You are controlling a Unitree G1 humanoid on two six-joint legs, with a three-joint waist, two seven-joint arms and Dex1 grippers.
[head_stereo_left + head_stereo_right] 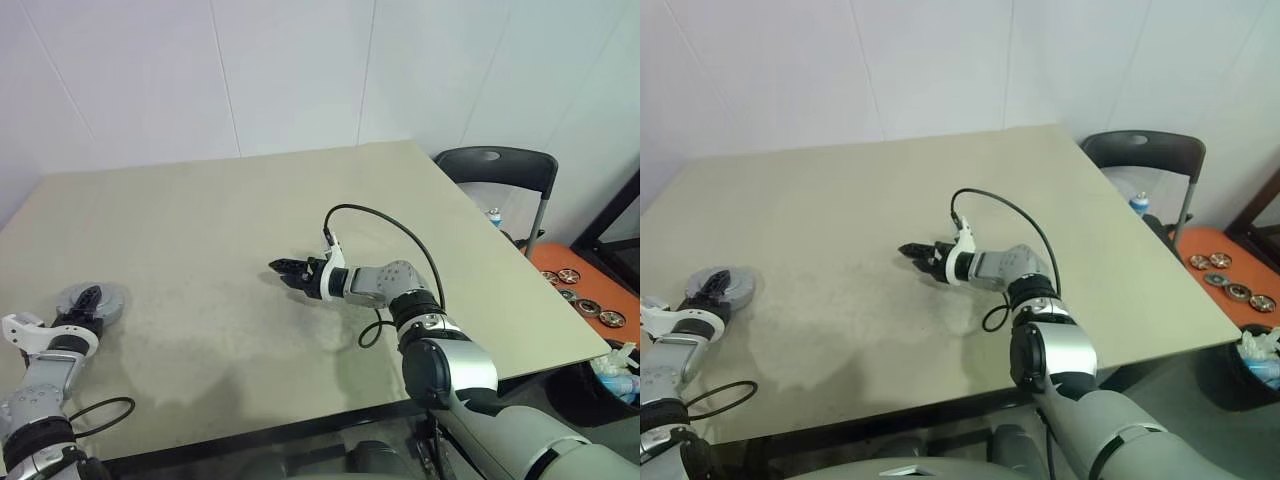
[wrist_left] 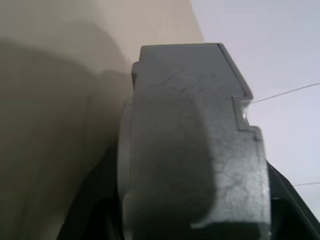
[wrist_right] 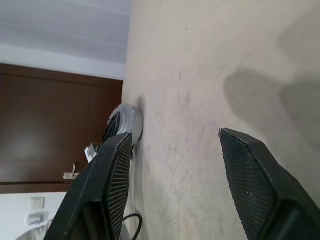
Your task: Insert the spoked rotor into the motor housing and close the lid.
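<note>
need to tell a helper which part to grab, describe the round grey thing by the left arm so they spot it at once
Start at the beige table and go to its near left edge, where the left pincer is. The lid is the flat silver-grey disc clamped between its black fingers. It is the only round part on the tabletop; the right pincer hangs open and empty mid-table.

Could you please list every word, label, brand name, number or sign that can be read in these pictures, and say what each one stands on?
No readable text in any view.
The silver-grey round part at the left gripper: no legible marking.
The right gripper and its arm: no label legible.
The discs on the orange surface beside the table: too small to read.
The chair: no lettering.
</note>
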